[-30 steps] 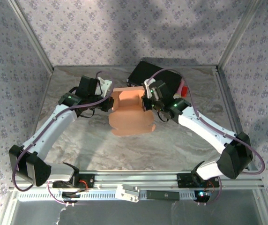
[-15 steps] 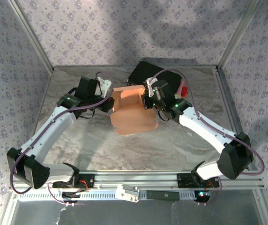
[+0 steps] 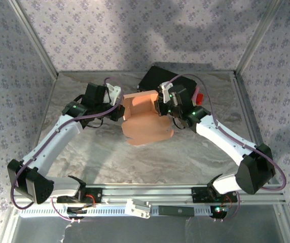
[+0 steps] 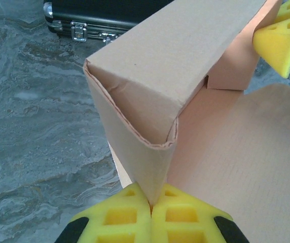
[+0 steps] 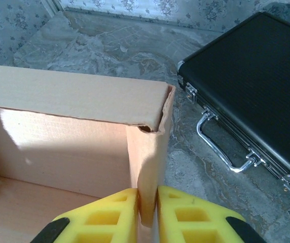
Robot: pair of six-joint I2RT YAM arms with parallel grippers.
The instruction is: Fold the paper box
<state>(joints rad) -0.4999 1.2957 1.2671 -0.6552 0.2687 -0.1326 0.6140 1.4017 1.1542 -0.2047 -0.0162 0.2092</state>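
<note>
The box (image 3: 145, 121) sits in the middle of the top view on the bench (image 3: 130, 164), and the black case (image 3: 160, 81) is just behind it, toward the upper edge. The box is half formed: its back wall stands up, while the floor and the front part lie flat toward the bottom of the frame. The left gripper (image 4: 151, 195), at the bottom of its wrist view, is closed tight on the card at the left end of this wall, where the end flap narrows down between the pads. The right gripper (image 5: 147, 195), at the bottom of its own view, stands narrow with the right corner of the wall between its fingers. A thin dark line beside the card may be a gap, so I cannot tell if it presses the card or only stands around it. I judge that the step in hand is to raise and square the back wall, with one gripper at each end, and that most of the folding is not yet done. The next move probably calls for one gripper to hold the wall upright while the other comes free and goes to a side flap. It should open only a little and lift straight off, because the thin card bends easily and the case leaves little room behind.
</note>
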